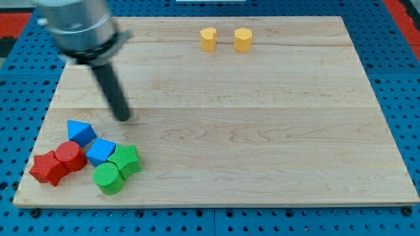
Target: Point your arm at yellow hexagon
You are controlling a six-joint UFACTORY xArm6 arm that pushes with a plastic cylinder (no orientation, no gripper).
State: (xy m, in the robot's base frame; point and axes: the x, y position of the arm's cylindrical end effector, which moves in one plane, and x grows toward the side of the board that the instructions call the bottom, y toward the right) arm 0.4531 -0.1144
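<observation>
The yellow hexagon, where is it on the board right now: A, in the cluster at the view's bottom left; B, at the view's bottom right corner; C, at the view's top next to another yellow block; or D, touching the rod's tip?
C: the yellow hexagon sits near the view's top edge just right of the yellow heart-like block, far from my tip.

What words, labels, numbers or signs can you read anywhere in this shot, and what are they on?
None: no readable text shows in this view.
The wooden board is bare wood grain.
The yellow hexagon, the yellow heart-shaped block and the red, blue and green blocks at the view's bottom left carry no markings.
The blurred arm housing above my tip shows no legible label.
</observation>
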